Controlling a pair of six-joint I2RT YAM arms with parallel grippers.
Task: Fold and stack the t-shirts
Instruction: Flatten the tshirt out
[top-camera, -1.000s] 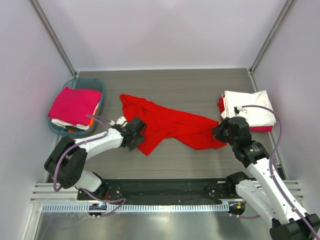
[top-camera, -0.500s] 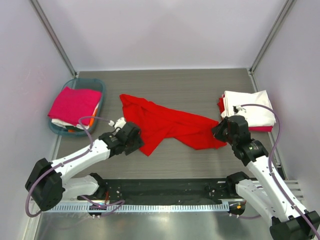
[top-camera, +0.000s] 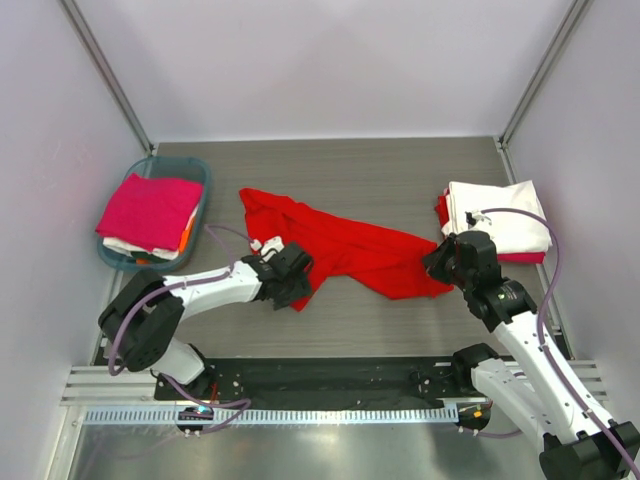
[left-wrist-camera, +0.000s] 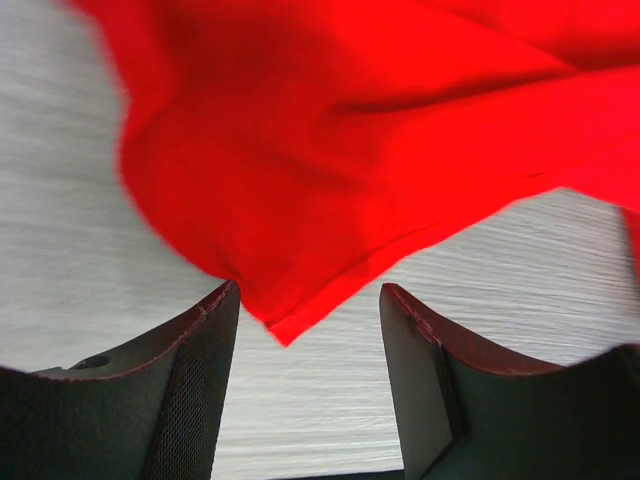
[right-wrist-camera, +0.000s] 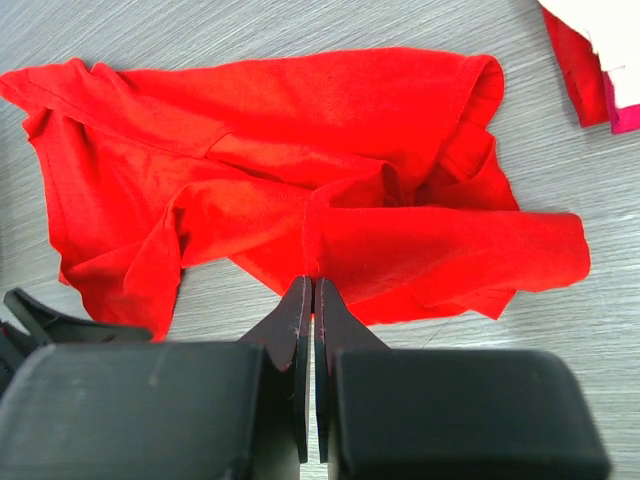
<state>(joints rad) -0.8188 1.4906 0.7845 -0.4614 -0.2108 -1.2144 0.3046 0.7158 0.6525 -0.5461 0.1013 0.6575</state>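
A bright red t-shirt (top-camera: 340, 248) lies crumpled across the middle of the table. My left gripper (top-camera: 294, 284) is at its near-left corner. In the left wrist view that gripper (left-wrist-camera: 308, 296) is open, and the cloth's pointed corner (left-wrist-camera: 285, 325) lies between the fingertips, untouched by either pad. My right gripper (top-camera: 440, 262) sits at the shirt's right end. In the right wrist view its jaws (right-wrist-camera: 313, 282) are shut, pinching a gathered fold of the red shirt (right-wrist-camera: 300, 180). A folded white t-shirt (top-camera: 500, 220) tops a stack at the right.
A teal basket (top-camera: 196, 168) stands at the far left, holding a magenta t-shirt (top-camera: 148, 208) over white and orange cloth. Red and magenta layers (right-wrist-camera: 578, 62) show under the white stack. Side walls close in the table on the left and right.
My left gripper has slid right along the shirt's near edge to its corner, and its jaws have opened wider. The right gripper and the shirt have stayed in place.
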